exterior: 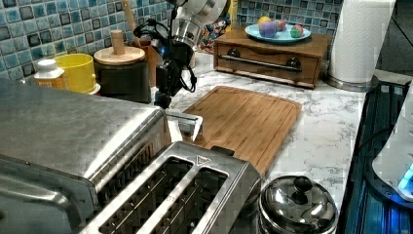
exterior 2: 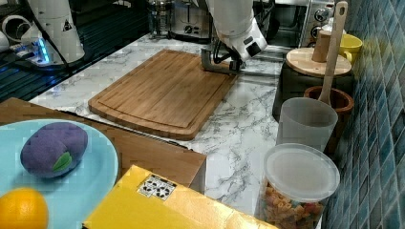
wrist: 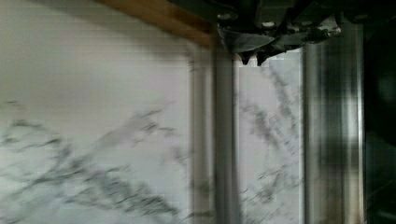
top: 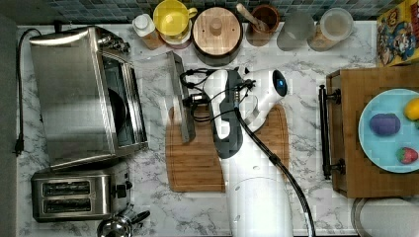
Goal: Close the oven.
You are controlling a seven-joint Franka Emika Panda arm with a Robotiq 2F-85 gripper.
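The oven stands on the marble counter to the top view's left of the bamboo cutting board, with its glass door dropped open and flat, so that the bar handle lies over the board's near edge. The gripper hangs right at that handle, on the board's side of it; in the wrist view the two dark fingertips sit close together just above the handle bar, but whether they pinch it I cannot tell. The step in hand looks like getting under or behind the handle; the next move would call for lifting the door's free edge up and swinging it towards the oven body until it shuts. Behind the board, against the tiled wall, stand a yellow mug, a dark canister with a wooden lid, a brown crock holding a wooden spoon, a seemingly empty frosted cup, and a lidded clear tub of coloured pasta. To the board's other side, a blue plate on a wooden box carries toy fruit.
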